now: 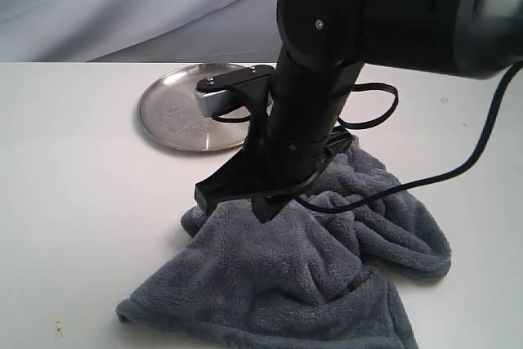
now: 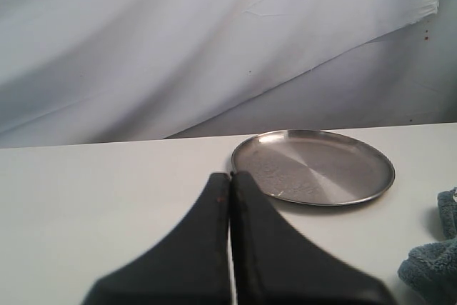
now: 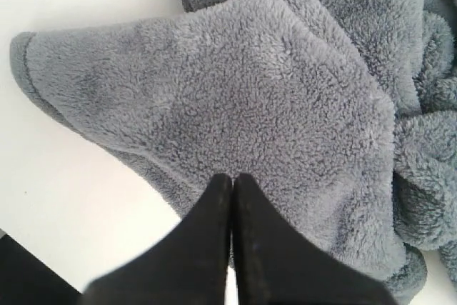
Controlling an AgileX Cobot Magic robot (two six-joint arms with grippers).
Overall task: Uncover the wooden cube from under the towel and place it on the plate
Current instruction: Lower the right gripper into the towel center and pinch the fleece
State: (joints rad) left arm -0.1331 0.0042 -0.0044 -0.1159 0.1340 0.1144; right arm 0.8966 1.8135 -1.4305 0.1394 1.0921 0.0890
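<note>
The slate-grey towel (image 1: 278, 275) lies crumpled on the white table at the front; in the right wrist view the towel (image 3: 250, 91) fills most of the picture. No wooden cube shows; it is hidden in every view. My right gripper (image 1: 265, 214) points down at the towel's upper folds. Its fingers meet at the tips, right gripper (image 3: 232, 176), with nothing between them. The steel plate (image 1: 167, 116) sits bare at the back left. My left gripper (image 2: 230, 175) is shut and is held high over the table, pointing level.
A black cable (image 1: 458, 173) hangs from the right arm and loops over the towel's right side. A grey-white cloth backdrop (image 1: 122, 6) closes off the far side of the table. A corner of the towel (image 2: 432, 266) shows in the left wrist view.
</note>
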